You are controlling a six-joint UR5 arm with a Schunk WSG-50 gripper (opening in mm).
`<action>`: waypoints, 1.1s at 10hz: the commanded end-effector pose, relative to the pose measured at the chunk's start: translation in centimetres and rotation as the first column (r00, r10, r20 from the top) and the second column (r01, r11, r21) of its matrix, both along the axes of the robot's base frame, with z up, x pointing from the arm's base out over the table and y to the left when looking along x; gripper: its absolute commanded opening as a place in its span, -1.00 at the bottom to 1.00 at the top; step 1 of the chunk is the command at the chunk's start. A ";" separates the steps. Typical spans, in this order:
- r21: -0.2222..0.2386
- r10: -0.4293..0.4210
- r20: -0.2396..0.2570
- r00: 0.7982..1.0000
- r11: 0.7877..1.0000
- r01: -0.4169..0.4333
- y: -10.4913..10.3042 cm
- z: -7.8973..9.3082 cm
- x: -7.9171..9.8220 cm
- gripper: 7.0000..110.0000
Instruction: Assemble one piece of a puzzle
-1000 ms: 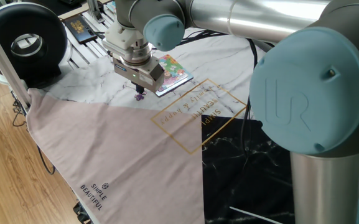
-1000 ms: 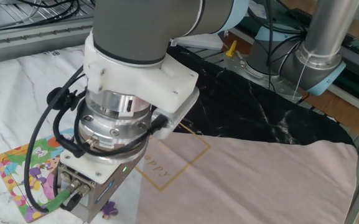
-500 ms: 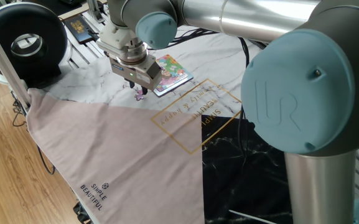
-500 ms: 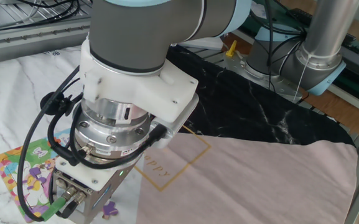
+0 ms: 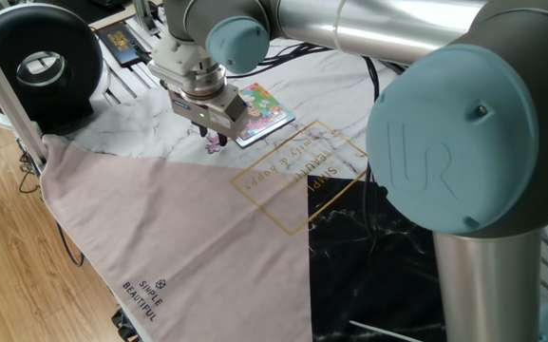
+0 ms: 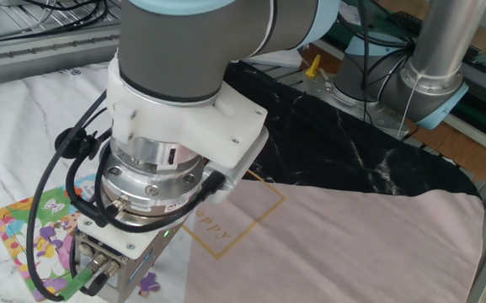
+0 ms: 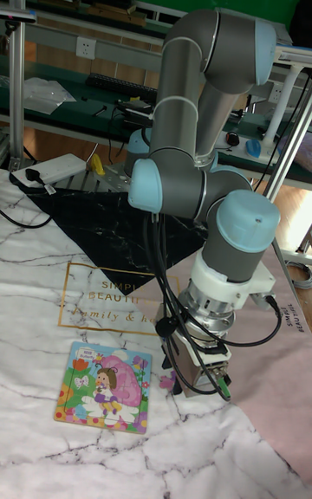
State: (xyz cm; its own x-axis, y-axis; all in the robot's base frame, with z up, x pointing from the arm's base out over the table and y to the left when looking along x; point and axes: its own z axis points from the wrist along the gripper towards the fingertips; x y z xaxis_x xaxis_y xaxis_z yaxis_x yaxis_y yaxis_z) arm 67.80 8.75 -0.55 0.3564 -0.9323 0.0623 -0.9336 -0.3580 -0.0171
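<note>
Since a second ago, the tool has barely moved. It is open over the piece just above the surface. In the tall view, the piece lies at the puzzle's 3 o'clock side.

Purple piece just beside pink/yellow puzzle.
</note>
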 end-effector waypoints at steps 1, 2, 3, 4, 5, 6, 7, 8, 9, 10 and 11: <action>0.003 -0.005 0.005 1.000 1.000 0.005 -0.1 -0.3 0.4 -0.28; 0.004 -0.002 0.005 1.000 1.000 0.002 0.0 -0.5 0.5 -0.28; 0.003 0.000 0.001 1.000 1.000 0.000 0.0 -0.6 0.6 -0.28; -0.003 0.001 -0.002 1.000 1.000 -0.001 -0.1 -0.7 0.5 -0.28; -0.013 0.005 -0.013 1.000 1.000 -0.005 -0.3 -0.6 0.2 -0.28; -0.013 0.005 -0.019 1.000 1.000 -0.005 -0.3 -0.6 0.1 -0.28; -0.011 -0.001 -0.014 1.000 1.000 0.001 -0.2 -0.6 0.2 -0.28; -0.011 -0.001 -0.011 1.000 1.000 0.001 -0.1 -0.6 0.5 -0.28; -0.010 0.002 -0.010 1.000 1.000 -0.002 0.0 -0.7 0.6 -0.28; -0.002 0.008 -0.011 1.000 1.000 -0.008 0.2 -0.7 0.6 -0.28; -0.004 0.012 -0.016 1.000 1.000 -0.013 0.1 -0.6 0.4 -0.28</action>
State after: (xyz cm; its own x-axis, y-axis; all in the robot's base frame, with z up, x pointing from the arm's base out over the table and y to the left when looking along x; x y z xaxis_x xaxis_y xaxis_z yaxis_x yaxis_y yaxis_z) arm 68.20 8.63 -1.27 0.3697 -0.9262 0.0738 -0.9287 -0.3707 0.0000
